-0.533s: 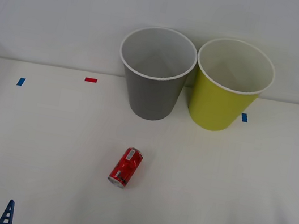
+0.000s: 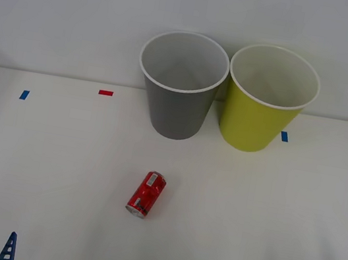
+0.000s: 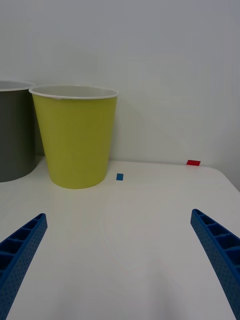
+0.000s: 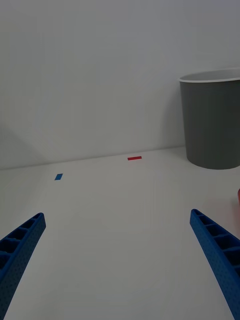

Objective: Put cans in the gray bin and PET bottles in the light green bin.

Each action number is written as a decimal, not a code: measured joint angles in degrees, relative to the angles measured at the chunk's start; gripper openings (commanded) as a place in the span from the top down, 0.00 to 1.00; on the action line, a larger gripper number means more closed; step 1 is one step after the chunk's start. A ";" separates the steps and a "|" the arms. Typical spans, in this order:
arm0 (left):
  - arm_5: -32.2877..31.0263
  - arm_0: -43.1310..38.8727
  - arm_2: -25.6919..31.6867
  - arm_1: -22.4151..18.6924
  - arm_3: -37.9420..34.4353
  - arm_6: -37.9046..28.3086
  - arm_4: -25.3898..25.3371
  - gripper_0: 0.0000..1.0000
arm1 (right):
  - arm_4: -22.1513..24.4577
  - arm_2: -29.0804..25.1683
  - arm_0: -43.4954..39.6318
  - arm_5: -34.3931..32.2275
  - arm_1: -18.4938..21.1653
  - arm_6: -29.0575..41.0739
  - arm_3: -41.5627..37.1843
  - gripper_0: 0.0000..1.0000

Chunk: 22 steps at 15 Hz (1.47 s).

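Red can (image 2: 146,195) lies on its side mid-table (image 2: 53,170), nearer the front edge, between and ahead of both spread-open claws: left (image 4: 117,265), right (image 3: 120,265). Gray bin (image 2: 180,84) and green bin (image 2: 269,99) stand touching at the back edge.

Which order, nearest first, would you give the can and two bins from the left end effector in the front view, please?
From the left end effector, at the table's near left corner:
1. Can, lying mid-table.
2. Gray bin, at the back.
3. Light green bin, back right.
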<state>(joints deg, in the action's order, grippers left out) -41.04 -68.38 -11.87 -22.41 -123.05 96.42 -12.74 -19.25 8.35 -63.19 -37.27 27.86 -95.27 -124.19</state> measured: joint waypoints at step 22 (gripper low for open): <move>0.00 0.00 0.00 0.00 0.00 0.00 0.00 0.00 | 0.00 0.00 0.00 0.00 0.00 0.00 0.00 0.00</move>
<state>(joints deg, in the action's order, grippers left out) -41.04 -68.38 -11.87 -22.41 -123.05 96.42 -12.74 -19.25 8.35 -63.19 -37.27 27.86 -95.27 -124.19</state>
